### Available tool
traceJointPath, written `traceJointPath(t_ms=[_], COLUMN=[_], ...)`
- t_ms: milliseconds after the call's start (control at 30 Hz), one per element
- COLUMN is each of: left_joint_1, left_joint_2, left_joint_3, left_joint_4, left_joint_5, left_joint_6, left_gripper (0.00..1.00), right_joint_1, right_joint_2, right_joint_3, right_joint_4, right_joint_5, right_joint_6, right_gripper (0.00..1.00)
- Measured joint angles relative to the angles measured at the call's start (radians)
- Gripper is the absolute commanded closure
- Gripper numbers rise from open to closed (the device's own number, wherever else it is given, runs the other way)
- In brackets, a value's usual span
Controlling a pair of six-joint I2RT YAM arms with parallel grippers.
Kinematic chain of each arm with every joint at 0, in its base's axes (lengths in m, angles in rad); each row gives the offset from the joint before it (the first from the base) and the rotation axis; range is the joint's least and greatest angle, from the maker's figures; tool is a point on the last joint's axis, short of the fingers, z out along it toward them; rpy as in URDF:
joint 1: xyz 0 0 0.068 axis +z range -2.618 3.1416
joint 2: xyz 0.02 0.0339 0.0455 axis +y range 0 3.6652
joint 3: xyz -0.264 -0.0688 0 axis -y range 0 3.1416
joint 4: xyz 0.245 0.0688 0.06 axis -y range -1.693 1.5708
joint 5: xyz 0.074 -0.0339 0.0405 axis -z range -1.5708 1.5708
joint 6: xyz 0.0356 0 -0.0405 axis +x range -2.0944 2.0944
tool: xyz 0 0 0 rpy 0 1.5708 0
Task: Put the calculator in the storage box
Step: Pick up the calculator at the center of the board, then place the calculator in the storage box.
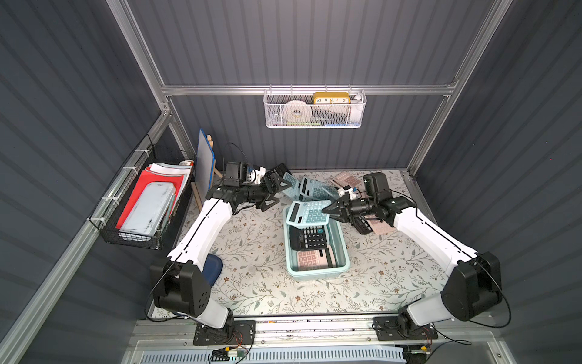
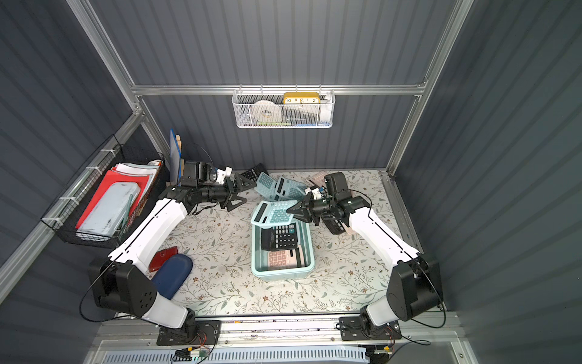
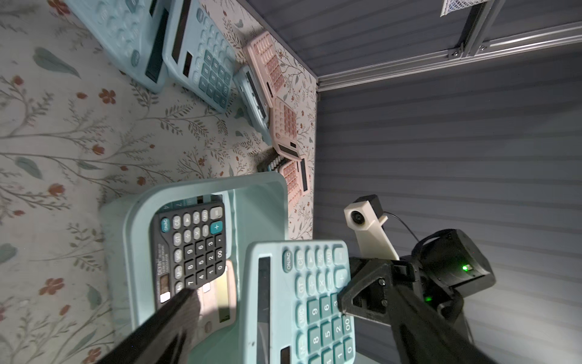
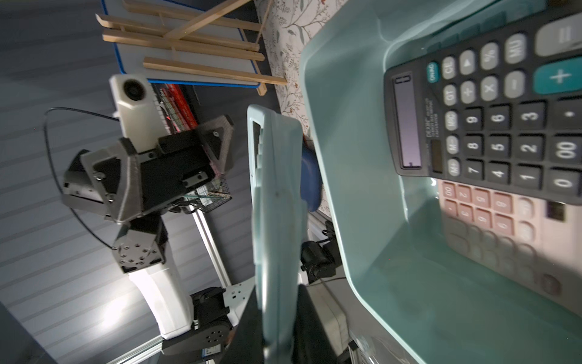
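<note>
the right end effector (image 1: pixel 328 209) is pinching the calculator (image 1: pixel 308 212) by the end opposite its display. it holds the calculator keys-up and tilted over the far end of the storage box (image 1: pixel 318 273). in both top views the display end is about level with the box's left rim; whether the calculator touches the rim i cannot tell. seen edge-on from the right wrist, the calculator (image 4: pixel 277 220) hangs just beside the box wall (image 4: pixel 346 157).

the box sits about mid-tabletop (image 1: pixel 252 283), its long sides running from far edge to near edge. inside it a black calculator (image 1: pixel 310 238) lies toward the far end, overlapping a pink calculator (image 1: pixel 315 259) toward the near end.

the left end effector (image 1: pixel 274 189) is spread wide with nothing between its fingers, off the box's far-left corner and apart from the held calculator.

more mint calculators (image 1: pixel 310 189) lie heaped near the far edge, and pink ones (image 1: pixel 346 179) toward the far right corner.
</note>
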Motion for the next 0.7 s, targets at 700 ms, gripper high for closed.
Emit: traceJointPath(t_ms=[700], left_joint_1=[0.000], left_joint_2=[0.001], left_joint_3=[0.039], left_joint_4=[-0.119], left_joint_5=[-0.196], left_joint_6=[0.080], left_gripper=[0.01], right_joint_1=[0.100], right_joint_2=[0.057], right_joint_3=[0.069], right_joint_4=[-0.558], right_joint_5=[0.173], right_joint_6=[-0.488], right_gripper=[1.00])
